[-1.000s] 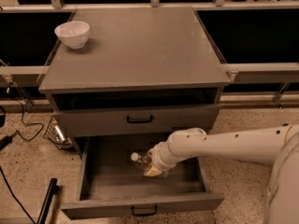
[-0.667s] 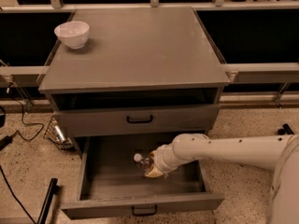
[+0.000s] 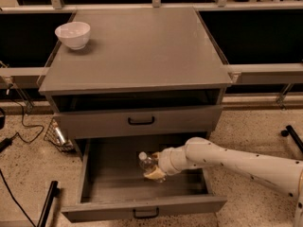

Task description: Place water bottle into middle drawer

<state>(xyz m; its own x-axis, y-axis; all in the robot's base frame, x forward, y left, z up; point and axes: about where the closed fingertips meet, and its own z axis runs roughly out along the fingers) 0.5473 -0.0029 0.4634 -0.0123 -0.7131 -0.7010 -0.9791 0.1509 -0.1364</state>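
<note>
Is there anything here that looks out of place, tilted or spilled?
Only the water bottle: it leans, cap toward the rear, at the gripper inside the open middle drawer. The white bowl sits upright on the cabinet top. No spill shows.

A single camera looks steeply down from in front of the grey metal cabinet (image 3: 189, 119), facing its drawer fronts at middling range. The flat grey counter (image 3: 142, 46) fills the upper frame. The open wide grey middle drawer (image 3: 109, 174) fills the lower frame, with the robot's hand (image 3: 154, 173) inside it at lower centre.

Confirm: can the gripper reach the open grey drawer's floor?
Probably yes: the gripper, holding the small clear plastic water bottle, is inside the open wide grey middle drawer, with nothing visible beneath.
</note>
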